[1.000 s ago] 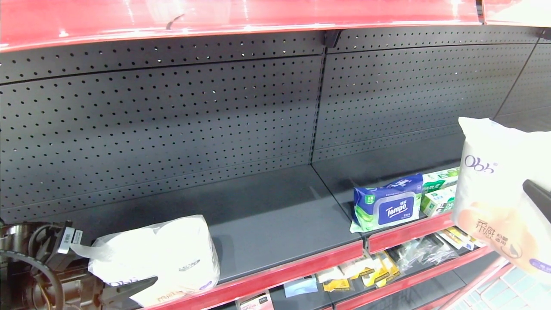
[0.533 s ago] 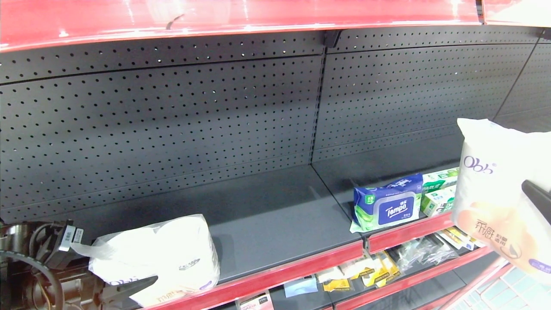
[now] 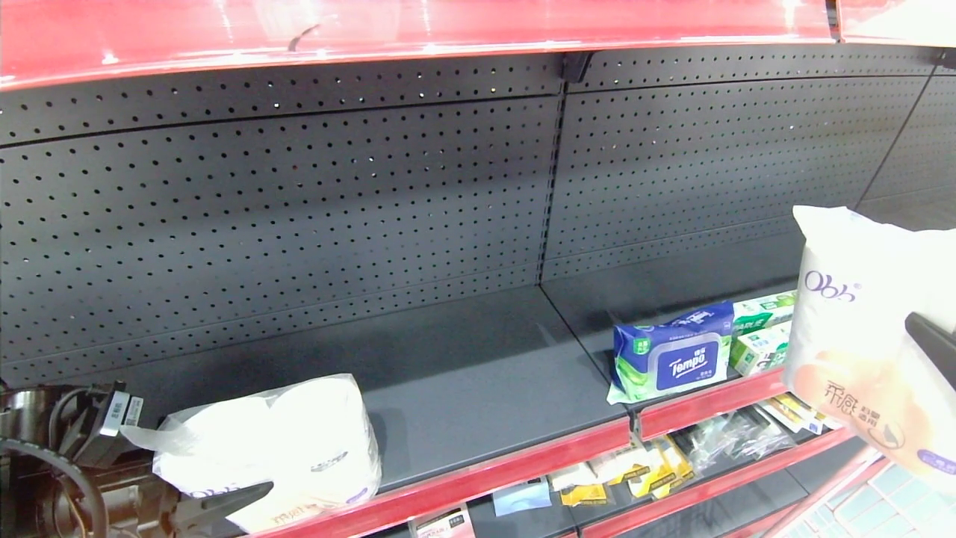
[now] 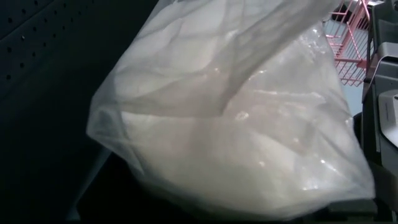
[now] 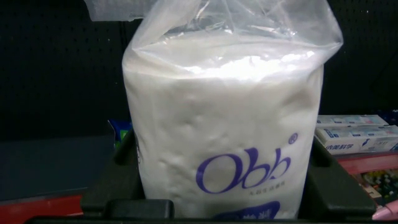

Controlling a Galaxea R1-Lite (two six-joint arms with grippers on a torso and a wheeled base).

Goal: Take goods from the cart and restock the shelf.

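Observation:
A white toilet-roll pack [image 3: 276, 441] in clear wrap lies at the front left of the dark shelf board [image 3: 478, 381]. My left gripper [image 3: 243, 482] is opening around it, one black finger [image 3: 239, 495] showing under its front. The left wrist view has the same pack [image 4: 236, 137] right up close. A second white roll pack [image 3: 859, 329] with purple print hangs upright in the air at the right, off the shelf's front edge. My right gripper [image 3: 922, 351] is shut on it. In the right wrist view that pack [image 5: 230, 124] stands between two black fingers [image 5: 127, 174].
A blue wet-wipe pack [image 3: 672, 359] and green boxes [image 3: 762, 332] sit on the right shelf bay. Small packets [image 3: 657, 456] fill the shelf below. A perforated back wall [image 3: 299, 209] and a red shelf [image 3: 373, 30] above bound the bay. A pink wire cart [image 4: 351, 43] stands behind.
The left pack has shifted very slightly on the shelf. The right arm and its pack have stayed in place.

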